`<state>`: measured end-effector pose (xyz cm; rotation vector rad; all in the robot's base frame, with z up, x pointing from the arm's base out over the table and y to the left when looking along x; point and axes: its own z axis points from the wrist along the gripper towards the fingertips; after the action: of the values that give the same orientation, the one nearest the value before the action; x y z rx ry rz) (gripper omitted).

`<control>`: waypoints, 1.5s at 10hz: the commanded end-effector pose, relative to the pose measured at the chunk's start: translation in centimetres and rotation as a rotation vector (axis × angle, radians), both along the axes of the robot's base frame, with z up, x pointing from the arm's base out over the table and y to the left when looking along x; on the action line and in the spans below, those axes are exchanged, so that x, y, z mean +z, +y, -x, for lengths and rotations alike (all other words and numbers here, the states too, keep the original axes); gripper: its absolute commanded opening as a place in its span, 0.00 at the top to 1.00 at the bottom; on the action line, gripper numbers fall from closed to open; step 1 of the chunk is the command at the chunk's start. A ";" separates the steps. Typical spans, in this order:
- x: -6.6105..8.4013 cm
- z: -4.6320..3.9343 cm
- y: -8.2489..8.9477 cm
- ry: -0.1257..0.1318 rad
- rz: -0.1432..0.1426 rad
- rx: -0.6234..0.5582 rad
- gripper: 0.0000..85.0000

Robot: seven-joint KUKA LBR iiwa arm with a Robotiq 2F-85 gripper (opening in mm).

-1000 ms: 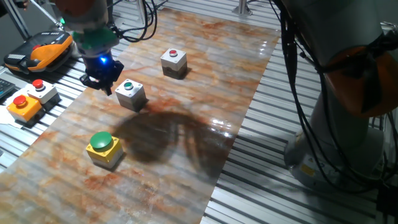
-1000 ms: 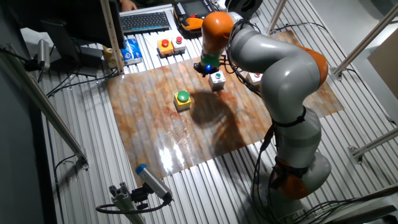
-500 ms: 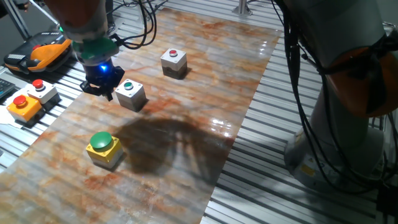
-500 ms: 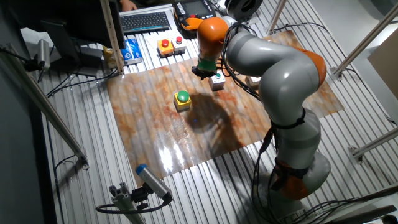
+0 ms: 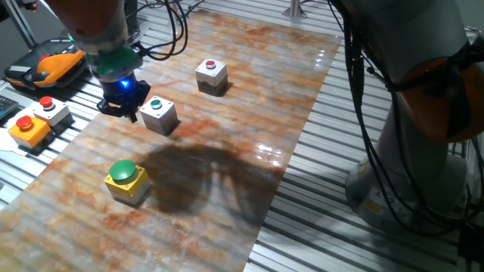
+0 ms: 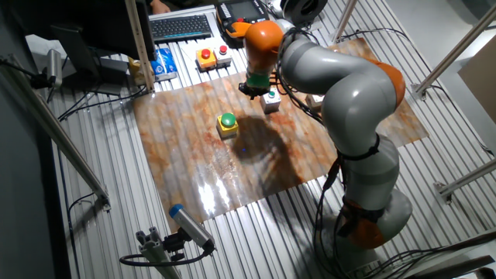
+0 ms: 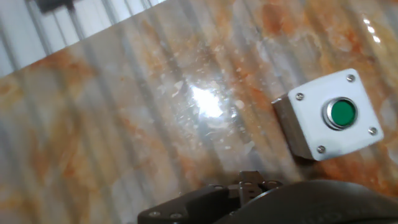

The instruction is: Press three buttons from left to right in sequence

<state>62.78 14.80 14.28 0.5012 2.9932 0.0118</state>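
Light grey box (image 7: pixel 329 115) — small green button, four corner screws.

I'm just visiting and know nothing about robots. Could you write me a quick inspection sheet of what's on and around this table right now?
Surface: glossy orange-grey marbled board on a slatted metal table.
Job's things: light grey box with small red button, light grey box with small green button, yellow box with large green dome, all apart on the board.
Clutter: orange box with red button and grey box with raised red button, off the board; keyboard.
Gripper: black two-finger gripper beside the green-button box, not above it; fingers closed.
Cables: black bundle behind the arm.
Surroundings: metal frame poles.
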 end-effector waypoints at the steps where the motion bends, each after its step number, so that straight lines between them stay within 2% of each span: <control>1: 0.0 -0.01 0.0 0.000 -0.018 0.041 1.00; 2: 0.0 -0.01 0.0 0.013 -0.056 0.074 1.00; 3: 0.0 -0.01 0.0 0.020 -0.082 0.119 1.00; 4: 0.0 -0.01 0.0 0.020 -0.103 0.160 1.00; 5: 0.0 -0.01 0.0 0.004 -0.111 0.173 1.00; 6: 0.0 -0.01 0.0 -0.002 -0.078 0.180 1.00; 7: 0.0 -0.01 0.0 -0.003 -0.093 0.198 1.00; 10: 0.0 -0.01 0.0 -0.003 -0.112 0.204 1.00; 12: 0.0 -0.13 0.1 0.008 -0.124 0.206 1.00; 15: 0.4 -1.49 2.0 0.020 -0.104 0.163 1.00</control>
<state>64.39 16.95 14.73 0.2711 3.0568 0.1748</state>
